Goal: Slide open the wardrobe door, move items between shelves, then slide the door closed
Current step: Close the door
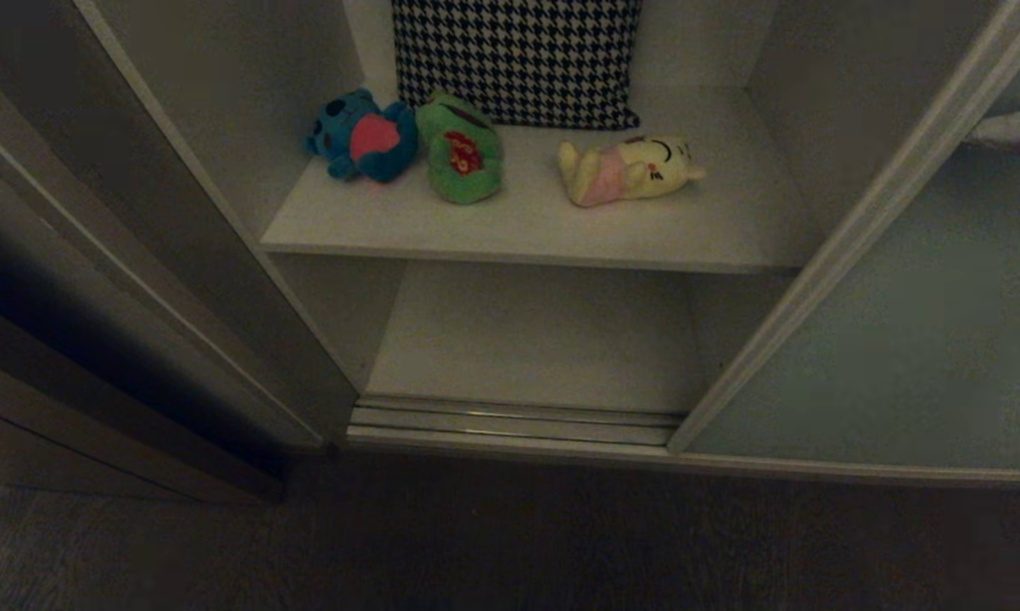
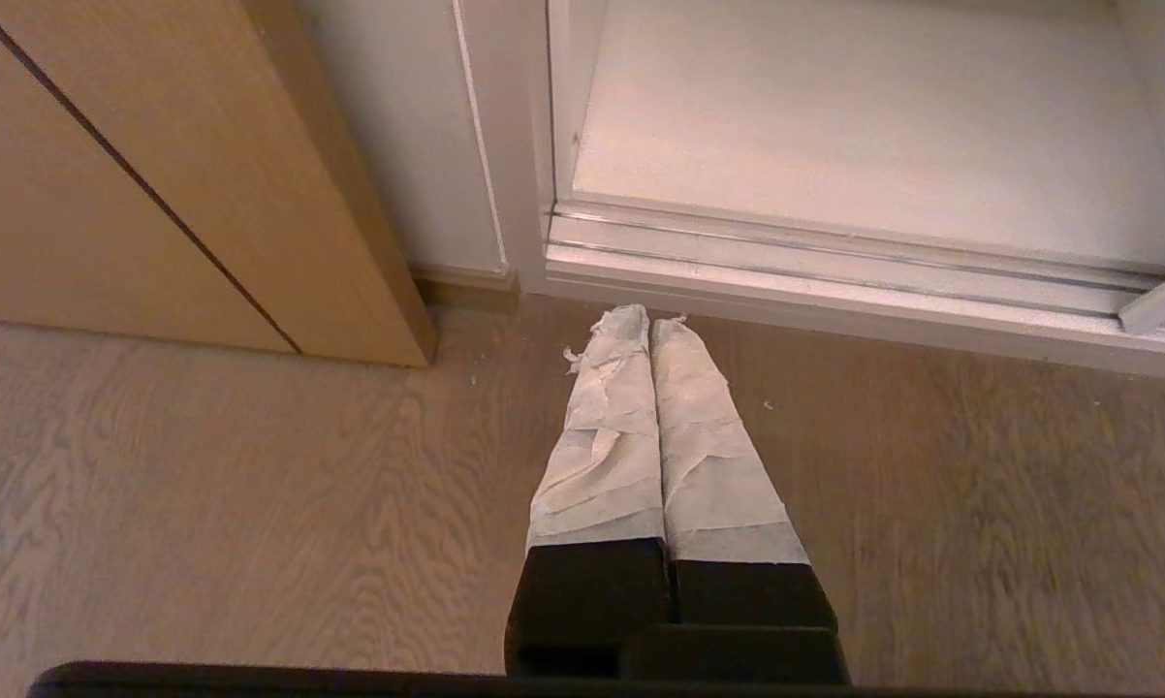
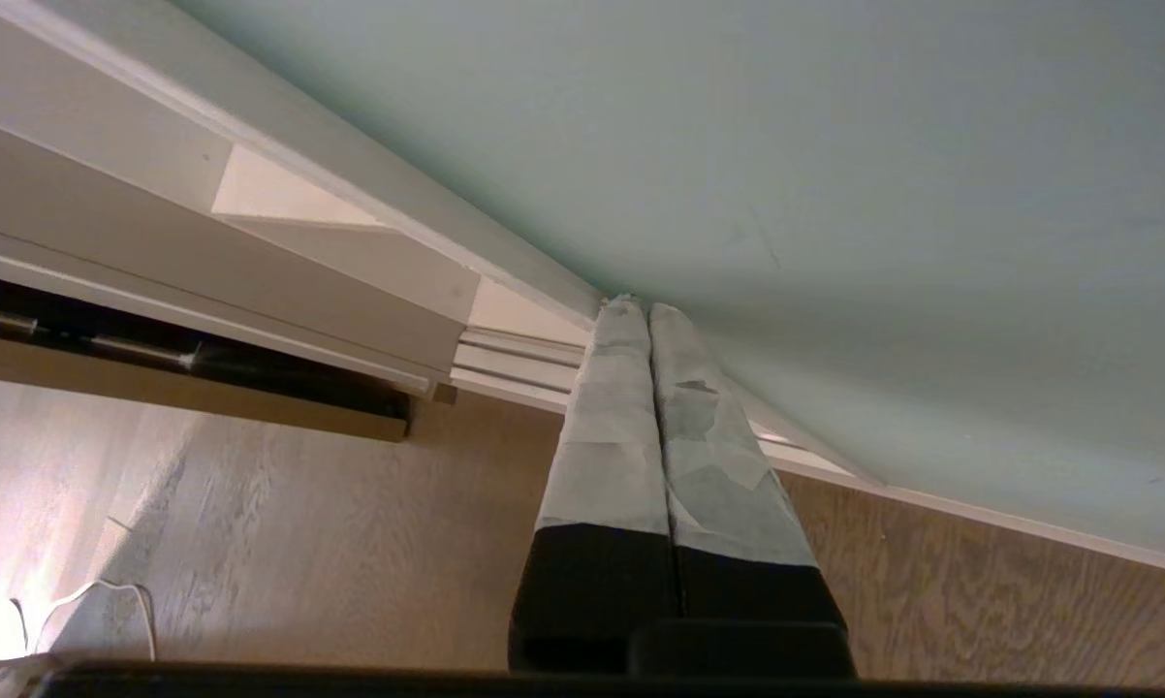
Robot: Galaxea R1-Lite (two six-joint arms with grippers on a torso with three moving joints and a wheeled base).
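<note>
The sliding wardrobe door (image 1: 917, 339) stands at the 3 o'clock side of the head view, pulled aside so the wardrobe's inside is open to sight; its cream-silver frame edge (image 1: 849, 246) runs diagonally from 1 o'clock down toward 5 o'clock.

On the upper shelf (image 1: 544, 233) lie all three toys: the blue plush (image 1: 364, 138) at 11 o'clock, the green frog (image 1: 461, 150) touching it just to the 3 o'clock side, and the yellow plush (image 1: 627, 170) apart from them, near 1 o'clock. A houndstooth cloth (image 1: 517, 59) stands behind them at 12 o'clock. The lower shelf (image 1: 535, 339) lies under it, with the silver floor rails (image 1: 510, 420) along its front edge.

Of the arms, only the right claw's taped fingertips show in the head view, at its right edge. In its wrist view the right claw (image 3: 636, 308) has its two taped fingers (image 3: 612, 407) pressed together, gripping nothing, with the tips at the door's frame edge well above the rails; whether they touch it I cannot tell. The left claw (image 2: 648, 318) is likewise closed and empty, hanging over the wooden floor (image 2: 253, 504) just short of the rails (image 2: 834, 257), beside a brown wooden frame (image 2: 204, 174).
</note>
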